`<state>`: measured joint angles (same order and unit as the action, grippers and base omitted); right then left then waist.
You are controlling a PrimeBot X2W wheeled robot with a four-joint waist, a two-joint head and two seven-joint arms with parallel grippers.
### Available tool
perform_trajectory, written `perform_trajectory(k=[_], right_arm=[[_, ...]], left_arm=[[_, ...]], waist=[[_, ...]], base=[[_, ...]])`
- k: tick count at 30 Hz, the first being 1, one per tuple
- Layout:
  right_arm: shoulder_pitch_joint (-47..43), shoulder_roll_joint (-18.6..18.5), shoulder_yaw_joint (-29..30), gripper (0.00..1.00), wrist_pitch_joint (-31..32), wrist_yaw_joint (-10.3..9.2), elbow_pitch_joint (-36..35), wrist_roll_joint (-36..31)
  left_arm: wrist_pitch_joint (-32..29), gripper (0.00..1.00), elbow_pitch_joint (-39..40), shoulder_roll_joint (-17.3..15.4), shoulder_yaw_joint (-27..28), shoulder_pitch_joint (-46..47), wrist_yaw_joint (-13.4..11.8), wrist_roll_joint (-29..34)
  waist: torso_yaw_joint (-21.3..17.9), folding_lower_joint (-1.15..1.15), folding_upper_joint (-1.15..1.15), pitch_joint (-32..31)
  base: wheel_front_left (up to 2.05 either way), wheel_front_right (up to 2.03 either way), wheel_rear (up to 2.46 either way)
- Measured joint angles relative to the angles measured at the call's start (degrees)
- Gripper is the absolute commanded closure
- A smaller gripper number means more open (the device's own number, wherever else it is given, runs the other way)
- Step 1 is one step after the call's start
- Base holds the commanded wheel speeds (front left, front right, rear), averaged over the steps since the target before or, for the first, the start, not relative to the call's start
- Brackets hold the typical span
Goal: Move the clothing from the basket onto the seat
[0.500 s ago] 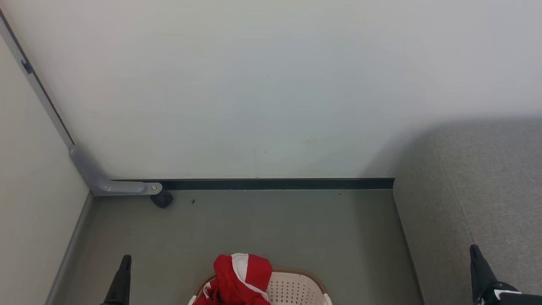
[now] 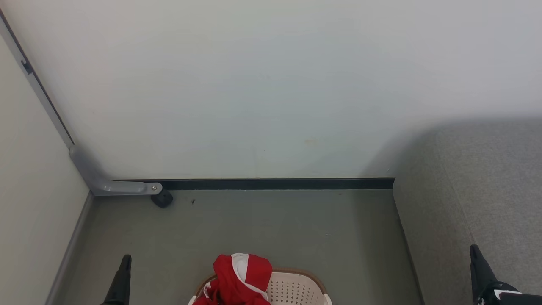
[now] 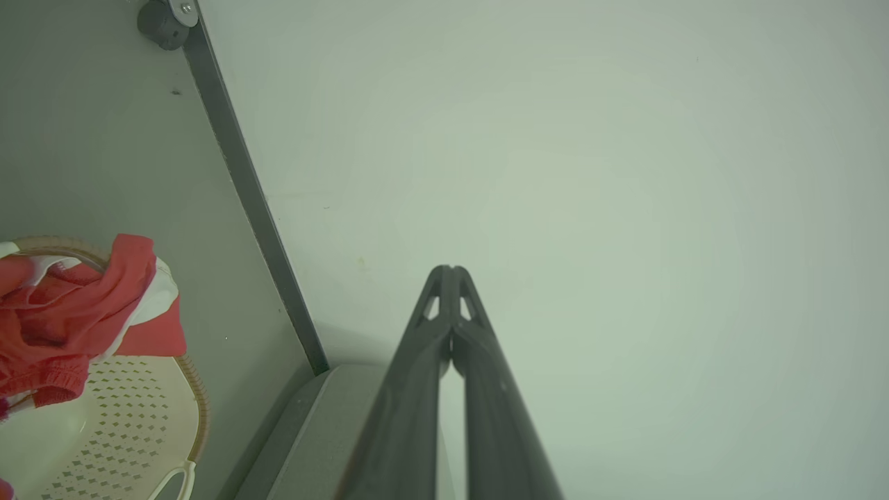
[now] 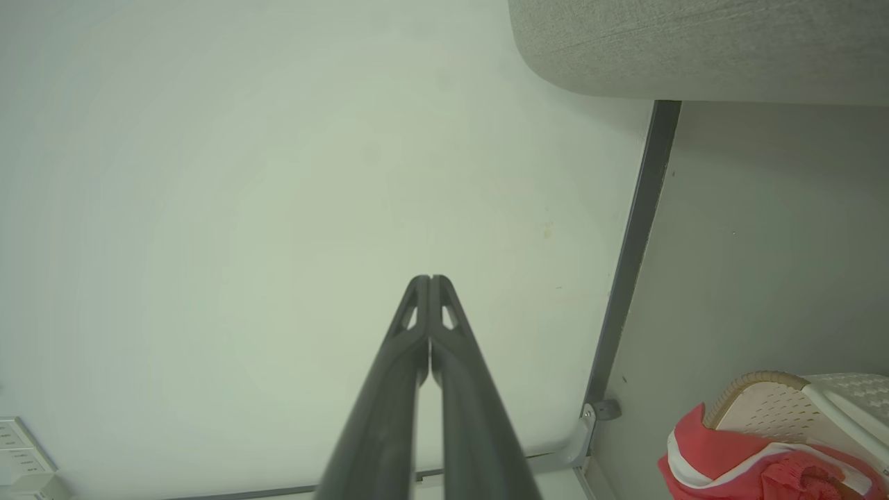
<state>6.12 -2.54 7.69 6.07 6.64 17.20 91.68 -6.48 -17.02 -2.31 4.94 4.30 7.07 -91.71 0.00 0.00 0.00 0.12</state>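
Red clothing (image 2: 237, 277) heaped in cream basket (image 2: 296, 288); grey seat (image 2: 487, 186) bare.

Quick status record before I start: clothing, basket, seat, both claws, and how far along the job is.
clothing: red with white bands, heaped at the basket's left side, spilling over its rim
basket: cream, perforated, on the floor
seat: grey cushion on the robot's right, no clothing on the part in view
left claw: shut, empty, left of the basket
right claw: shut, empty, seen against the seat in head view
job: not yet begun
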Motion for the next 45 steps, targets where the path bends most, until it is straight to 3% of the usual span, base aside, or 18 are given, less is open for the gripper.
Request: perform_trajectory(k=[41,42,44,45], right_arm=[[0.00,0.00,0.01,1.00,0.00,0.00,0.00,0.00],[-0.01,0.02,-0.01,0.00,-0.01,-0.01,0.09,-0.01],[-0.31,0.26,-0.09,0.00,-0.08,-0.10,1.18,-0.01],[-0.80,0.48,-0.13,1.00,-0.08,-0.10,1.86,-0.01]], left_arm=[[0.00,1.00,0.00,0.00,0.00,0.00,0.00,0.00],[0.00,0.00,-0.08,0.02,-0.01,-0.02,-0.01,0.00],[0.01,0.00,-1.16,0.21,-0.09,-0.60,-0.03,0.00],[0.01,1.00,-1.72,0.40,-0.12,-1.23,-0.04,0.00]], waist=[[0.00,0.00,0.00,0.00],[0.00,0.00,0.00,0.00],[0.00,0.00,0.00,0.00],[0.00,0.00,0.00,0.00]], base=[[0.00,0.00,0.00],[0.00,0.00,0.00],[0.00,0.00,0.00],[0.00,0.00,0.00]])
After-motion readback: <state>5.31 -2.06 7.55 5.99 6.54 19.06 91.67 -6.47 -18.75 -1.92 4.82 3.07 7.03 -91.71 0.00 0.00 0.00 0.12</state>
